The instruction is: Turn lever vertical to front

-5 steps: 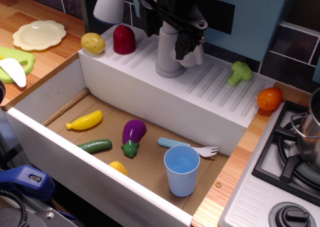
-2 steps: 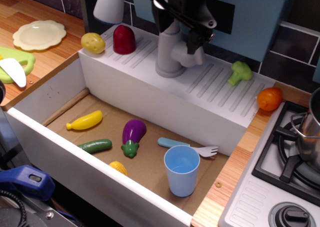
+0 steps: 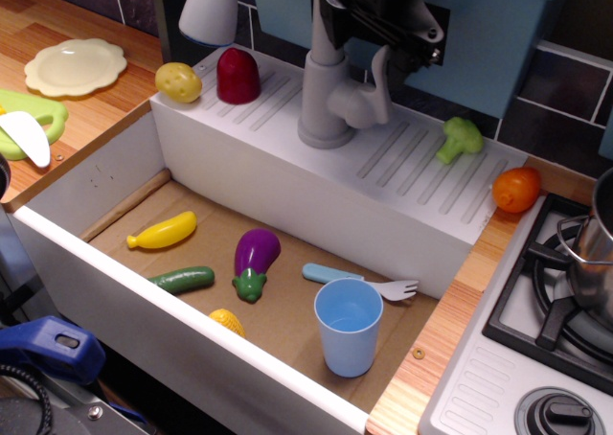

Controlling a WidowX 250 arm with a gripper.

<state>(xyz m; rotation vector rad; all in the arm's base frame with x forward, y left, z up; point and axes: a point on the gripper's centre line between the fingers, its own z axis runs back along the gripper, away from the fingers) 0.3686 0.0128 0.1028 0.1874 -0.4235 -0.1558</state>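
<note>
The grey tap post (image 3: pixel 321 90) stands upright on the white ribbed sink ledge (image 3: pixel 402 167). The short light-grey lever (image 3: pixel 364 102) juts from the post toward the right and front, and its rounded end rises just under my gripper. My black gripper (image 3: pixel 402 44) hangs at the top of the view, above and a little right of the lever. Its fingertips merge with the dark body, so I cannot tell how the jaws stand or whether they touch the lever.
On the ledge are a potato (image 3: pixel 178 81), a red toy (image 3: pixel 238 75) and broccoli (image 3: pixel 460 138), and an orange (image 3: pixel 517 189) is on the wooden counter just right of it. The sink basin holds a blue cup (image 3: pixel 348 325), eggplant (image 3: pixel 255 261), banana (image 3: pixel 162 231), cucumber (image 3: pixel 182 280) and fork (image 3: pixel 359 280). A stove (image 3: pixel 546 301) is at right.
My gripper has moved up and to the right, off the side of the tap post. The lever now shows clear below it, jutting right and front.
</note>
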